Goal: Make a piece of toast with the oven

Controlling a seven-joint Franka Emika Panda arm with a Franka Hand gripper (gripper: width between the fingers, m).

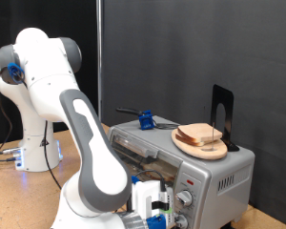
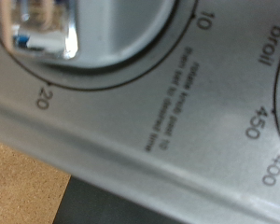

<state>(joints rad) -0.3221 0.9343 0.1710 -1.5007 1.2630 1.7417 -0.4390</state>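
Note:
The silver oven (image 1: 214, 176) stands at the exterior view's right, its front partly hidden by my arm. My gripper (image 1: 155, 206) is low at the oven's front panel, right beside the round knobs (image 1: 186, 198). The wrist view is pressed close to that panel: a shiny chrome knob (image 2: 42, 28) sits inside a timer scale (image 2: 201, 19) marked 10 and 20, with a broil, 450 and 400 scale (image 2: 261, 93) beside it. My fingers do not show there. The oven's inside is mostly hidden. Bread slices (image 1: 202, 136) lie stacked on a round wooden plate (image 1: 198, 149) on the oven's roof.
A black upright stand (image 1: 222, 110) rises behind the plate. A small blue object with a black handle (image 1: 143, 119) lies on the oven's roof. The arm's white base (image 1: 33, 153) stands on the wooden table (image 1: 19, 196) at the exterior view's left, with cables beside it.

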